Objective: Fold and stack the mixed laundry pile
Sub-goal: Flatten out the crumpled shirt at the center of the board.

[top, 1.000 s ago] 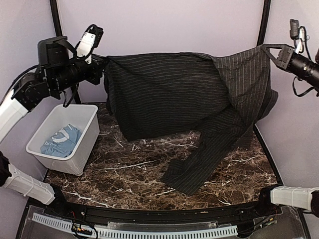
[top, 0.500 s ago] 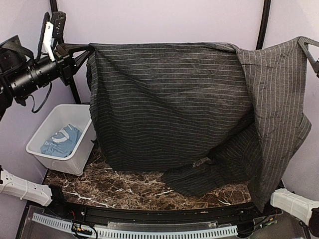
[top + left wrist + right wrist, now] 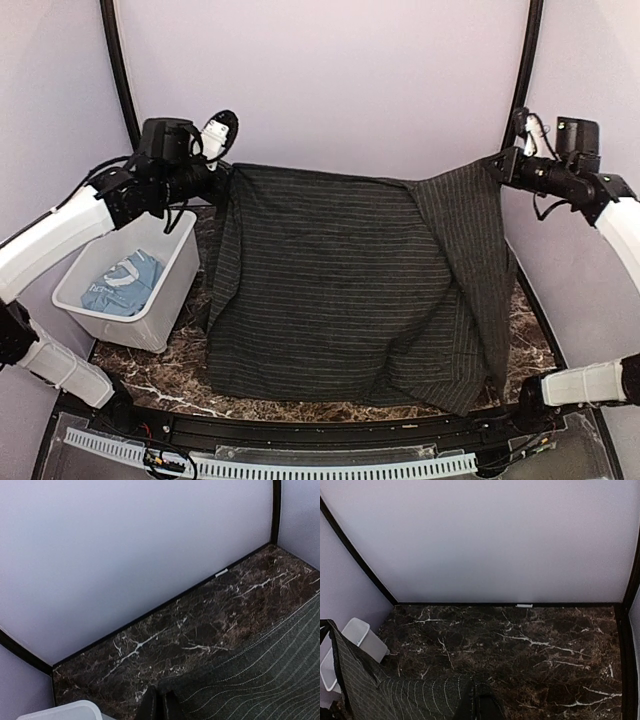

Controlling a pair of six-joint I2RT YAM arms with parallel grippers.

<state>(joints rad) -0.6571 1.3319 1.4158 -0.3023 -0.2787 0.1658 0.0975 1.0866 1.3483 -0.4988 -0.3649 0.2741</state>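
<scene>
The black pinstriped shirt (image 3: pixel 330 280) hangs as a wide sheet just to the right of the white bin (image 3: pixel 165 330). Its top edge is stretched between the two arms, and its lower part drapes onto the marble table (image 3: pixel 150 375) about level with the bin's near wall. The left gripper (image 3: pixel 222 180) sits above the bin's far right corner, its fingers pinched closed on the shirt's upper left corner. The right gripper (image 3: pixel 497 167) is well apart from the bin, across the cloth, clenched on the opposite upper corner. On the side away from the bin a panel hangs with its stripes running another way, so the cloth there looks doubled or twisted over. The sleeves cannot be told apart from the body. The light blue T-shirt (image 3: pixel 122 282) lies crumpled inside the bin, touched by neither arm. Both garments look light and limp: they should sag wherever unsupported, hold no shape and bunch easily, though nothing about them seems fragile. The shirt probably handles best pinched at seams, shoulder corners or the hem, where the layers are thicker. The T-shirt would first need lifting out by whatever raised fold can be reached.
</scene>
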